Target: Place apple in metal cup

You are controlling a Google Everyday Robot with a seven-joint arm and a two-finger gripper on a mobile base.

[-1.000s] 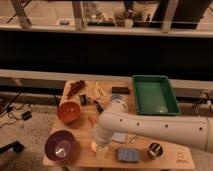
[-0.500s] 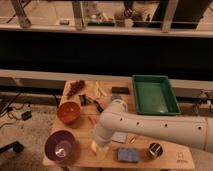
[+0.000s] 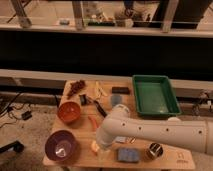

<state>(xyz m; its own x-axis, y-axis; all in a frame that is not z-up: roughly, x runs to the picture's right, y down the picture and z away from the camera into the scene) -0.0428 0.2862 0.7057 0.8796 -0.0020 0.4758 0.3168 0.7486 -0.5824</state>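
A white robot arm reaches across a wooden table, its gripper pointing down near the front edge, just above the apple. The arm has shifted slightly in the last second: the gripper has come down, and the apple stays put. The fingers are spread wide, gripping nothing visible. The metal cup stands well apart, beyond a blue sponge, so the pickup probably has yet to happen.

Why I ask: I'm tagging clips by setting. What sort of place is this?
Likely a robot test lab: a wooden table set with props, a green tray, glass railing behind. The hand is at the apple, table's front.
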